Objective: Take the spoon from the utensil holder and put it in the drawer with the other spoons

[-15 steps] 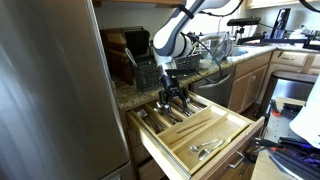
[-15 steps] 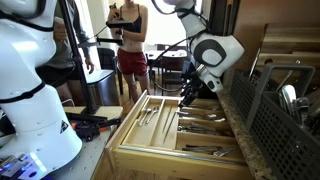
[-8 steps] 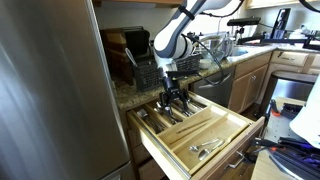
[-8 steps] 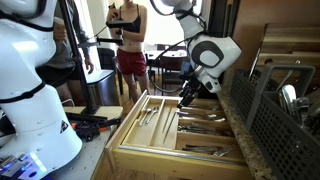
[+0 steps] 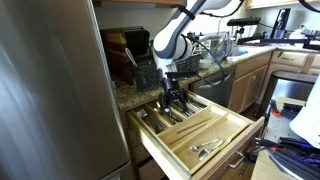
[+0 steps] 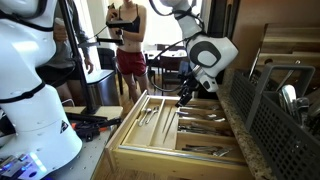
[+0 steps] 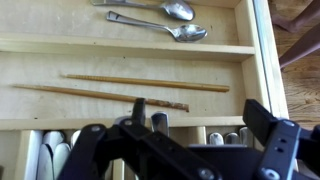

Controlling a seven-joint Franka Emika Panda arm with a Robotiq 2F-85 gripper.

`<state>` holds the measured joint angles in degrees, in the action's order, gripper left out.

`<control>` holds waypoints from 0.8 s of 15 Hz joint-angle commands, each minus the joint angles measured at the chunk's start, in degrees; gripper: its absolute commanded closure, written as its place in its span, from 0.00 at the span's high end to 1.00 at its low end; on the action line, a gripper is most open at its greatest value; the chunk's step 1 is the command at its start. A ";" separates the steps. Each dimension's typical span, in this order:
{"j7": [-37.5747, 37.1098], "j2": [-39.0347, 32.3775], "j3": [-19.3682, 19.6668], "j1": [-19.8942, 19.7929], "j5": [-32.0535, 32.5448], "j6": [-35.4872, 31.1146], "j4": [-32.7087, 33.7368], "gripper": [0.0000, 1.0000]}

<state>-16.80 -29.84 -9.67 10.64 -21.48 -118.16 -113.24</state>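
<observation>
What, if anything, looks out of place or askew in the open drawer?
Only a small thing: the two wooden sticks in the drawer lie staggered and not quite parallel. No spill or damage shows.

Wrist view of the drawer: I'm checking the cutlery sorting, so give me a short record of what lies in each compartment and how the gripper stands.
drawer: open, pale wood, with wooden dividers
top compartment: two silvery spoons, bowls to the right
middle compartment: two wooden chopsticks, lying apart
bottom compartments: white and silvery handles, rest hidden by the gripper
gripper: open, nothing between its fingers, above the drawer
utensil holder: on the counter behind the drawer
</observation>
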 commanded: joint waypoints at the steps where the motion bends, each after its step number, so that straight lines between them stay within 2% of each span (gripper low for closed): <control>1: -0.16 1.47 -0.47 0.65 -1.69 -1.36 -2.12 1.00; 12: 0.18 1.15 -1.99 1.44 -4.80 -2.01 -3.23 1.00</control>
<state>-16.80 -29.85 -11.56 11.36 -24.69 -118.20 -114.21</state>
